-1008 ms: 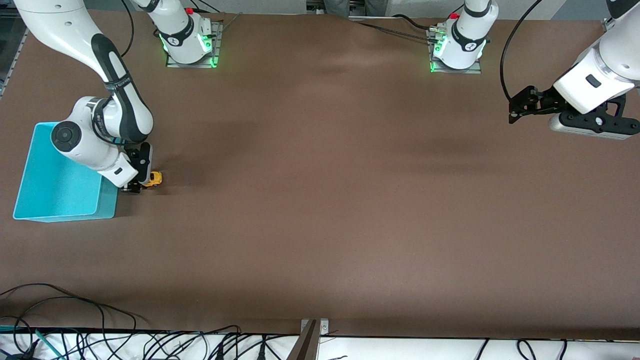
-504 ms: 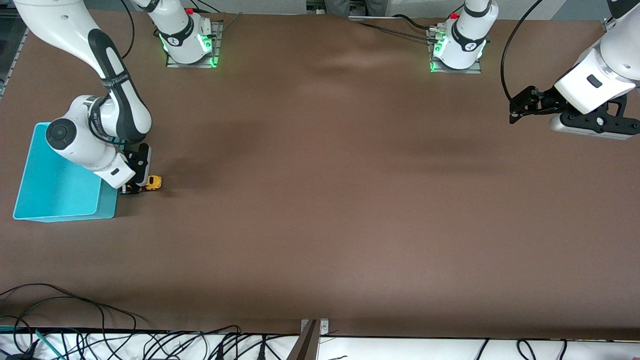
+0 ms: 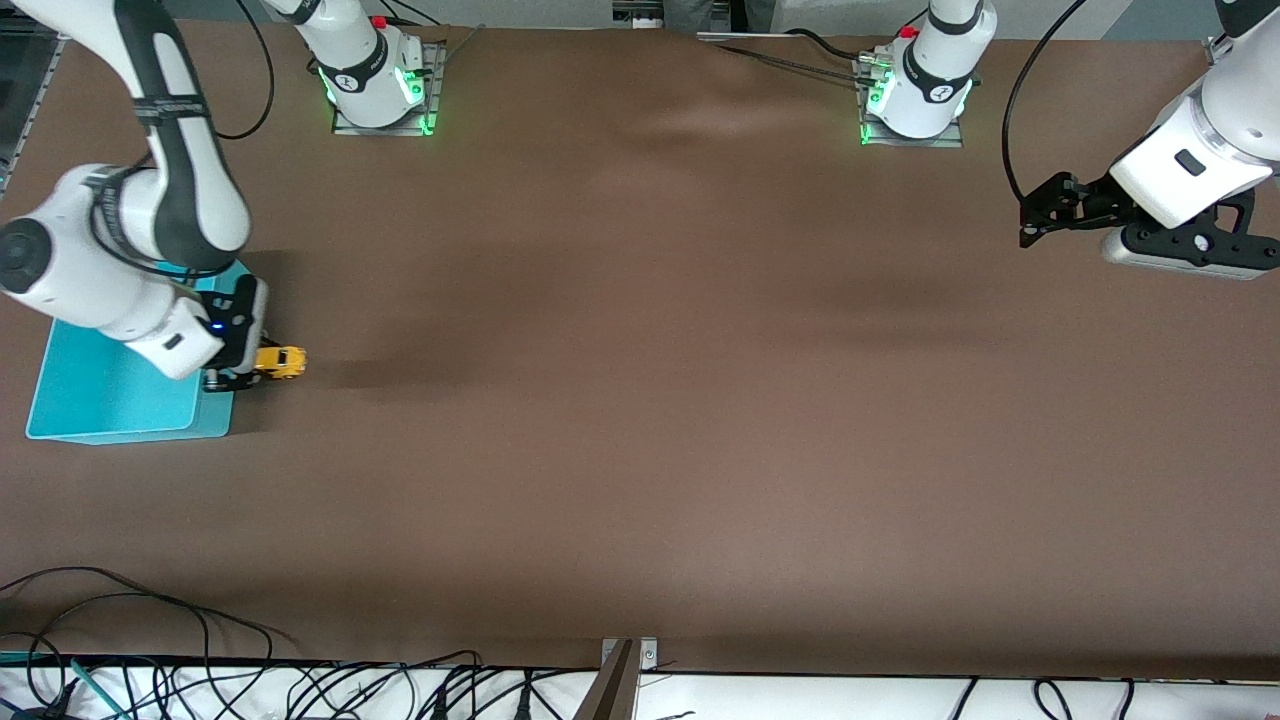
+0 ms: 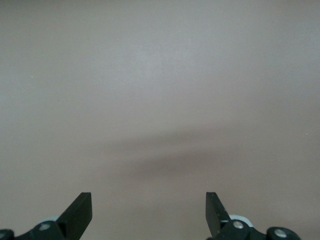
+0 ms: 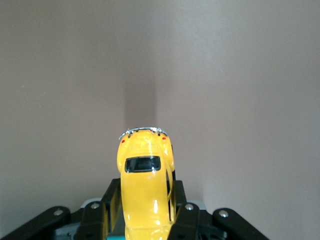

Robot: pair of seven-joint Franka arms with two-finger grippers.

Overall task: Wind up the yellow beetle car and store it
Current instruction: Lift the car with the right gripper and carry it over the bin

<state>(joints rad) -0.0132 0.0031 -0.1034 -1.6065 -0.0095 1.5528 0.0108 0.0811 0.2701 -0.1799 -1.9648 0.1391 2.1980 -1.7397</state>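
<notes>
One yellow beetle car (image 5: 145,187): glossy rounded body, dark window, chrome bumper, clenched in right end effector (image 5: 146,212) beside one turquoise bin (image 3: 110,395). Left end effector (image 4: 149,212) waits, released, above tabletop (image 3: 640,400).

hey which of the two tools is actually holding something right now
The right tool, beside the turquoise bin, is shut on the yellow beetle car. The left tool waits open and empty over bare table at its own end.

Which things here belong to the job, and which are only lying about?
Job:
- yellow beetle car, gripped by the right end effector
- turquoise bin beside it

Lying about:
- cables along the table edge nearest the front camera
</notes>
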